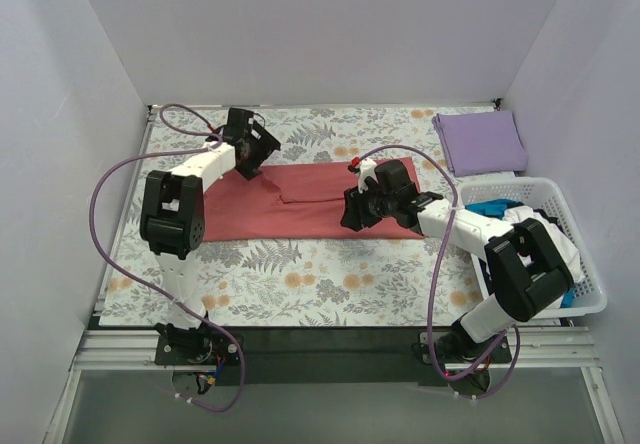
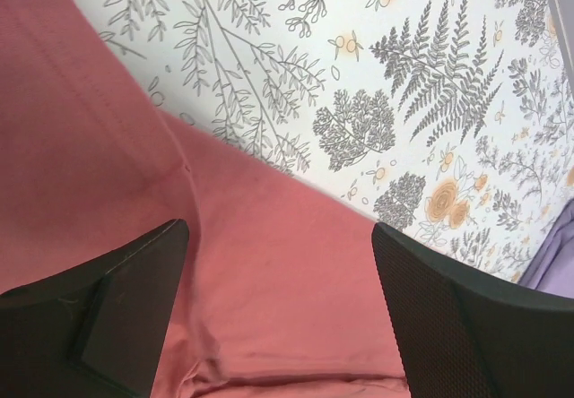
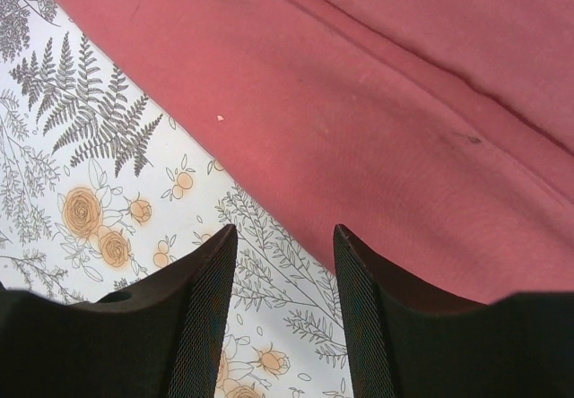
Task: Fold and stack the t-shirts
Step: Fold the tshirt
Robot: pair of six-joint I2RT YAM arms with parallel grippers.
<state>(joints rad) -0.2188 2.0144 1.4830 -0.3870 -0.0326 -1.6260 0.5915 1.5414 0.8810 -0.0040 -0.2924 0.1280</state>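
Left gripper [image 2: 280, 237] gaping; right gripper [image 3: 285, 237] parted; both low.

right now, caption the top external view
Left gripper and right gripper, open, over a salmon-red cloth t-shirt on a floral table cloth; folded lavender t-shirt far right.

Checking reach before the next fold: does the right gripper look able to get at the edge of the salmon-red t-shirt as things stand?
Probably yes. The right gripper hangs open right at an edge of the salmon-red t-shirt, over the floral table cloth. Nothing lies between its fingers and the cloth edge.
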